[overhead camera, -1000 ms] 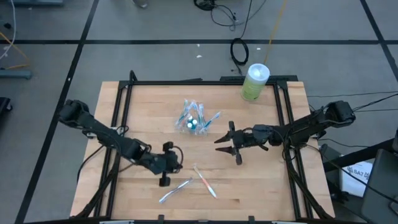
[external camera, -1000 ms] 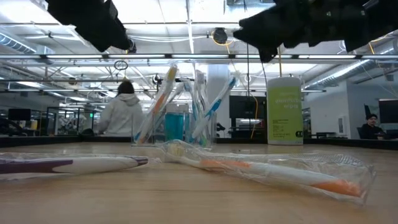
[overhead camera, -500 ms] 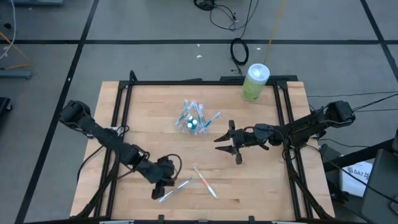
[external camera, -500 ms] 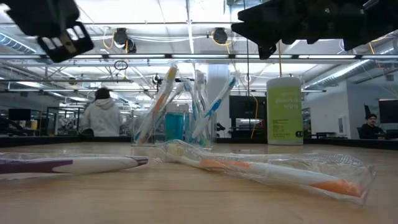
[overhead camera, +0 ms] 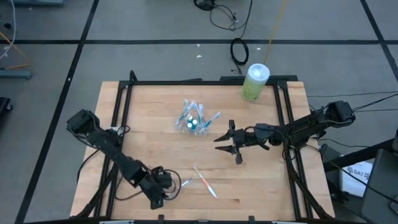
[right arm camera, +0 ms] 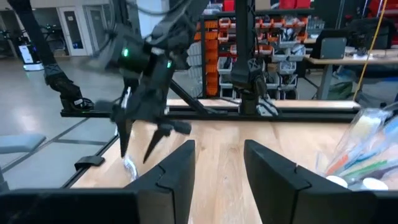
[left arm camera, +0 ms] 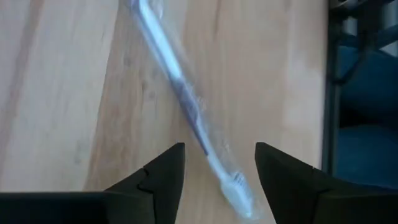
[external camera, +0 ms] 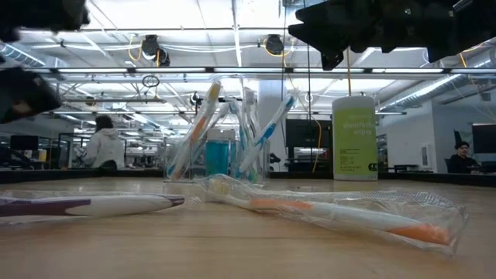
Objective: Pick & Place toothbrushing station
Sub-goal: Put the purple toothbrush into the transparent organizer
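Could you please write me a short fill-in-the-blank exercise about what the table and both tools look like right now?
1. The left tool is open over a wrapped ____ toothbrush.
2. The clear cup holds toothbrushes and stands ____.
3. The right tool hangs open with ____ between its fingers.
4. The green canister has a ____ lid.

Missing words: blue; upright; nothing; white

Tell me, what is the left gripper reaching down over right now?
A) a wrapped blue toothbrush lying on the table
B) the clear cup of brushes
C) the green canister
A: the left gripper is open right above the wrapped blue toothbrush, which lies flat on the table.
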Robot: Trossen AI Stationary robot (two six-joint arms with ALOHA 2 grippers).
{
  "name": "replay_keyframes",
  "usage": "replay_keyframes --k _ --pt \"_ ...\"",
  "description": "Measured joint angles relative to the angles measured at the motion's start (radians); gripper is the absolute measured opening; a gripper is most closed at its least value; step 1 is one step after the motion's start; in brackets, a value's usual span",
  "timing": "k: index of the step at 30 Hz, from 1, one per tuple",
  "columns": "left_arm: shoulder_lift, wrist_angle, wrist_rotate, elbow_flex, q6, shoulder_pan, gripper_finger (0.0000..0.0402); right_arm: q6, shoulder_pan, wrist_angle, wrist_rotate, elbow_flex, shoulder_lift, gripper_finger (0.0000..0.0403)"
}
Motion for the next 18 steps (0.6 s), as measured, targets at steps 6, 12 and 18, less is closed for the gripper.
replay_keyframes --k 6,12,18 --pt "0.100 0.050 -0.012 0.000 -0.101 -0.063 0.0199 -0.081 0.000 0.047 0.000 0.000 0.000 0.0130" --pt "0.122 0.033 -0.080 0.003 -0.154 -0.095 0.0176 -0.134 -0.005 0.100 -0.002 0.000 0.000 0.0130" --pt "0.109 0.000 -0.100 0.001 -0.161 -0.091 0.0114 -0.145 -0.027 0.117 -0.003 0.000 0.000 0.0130"
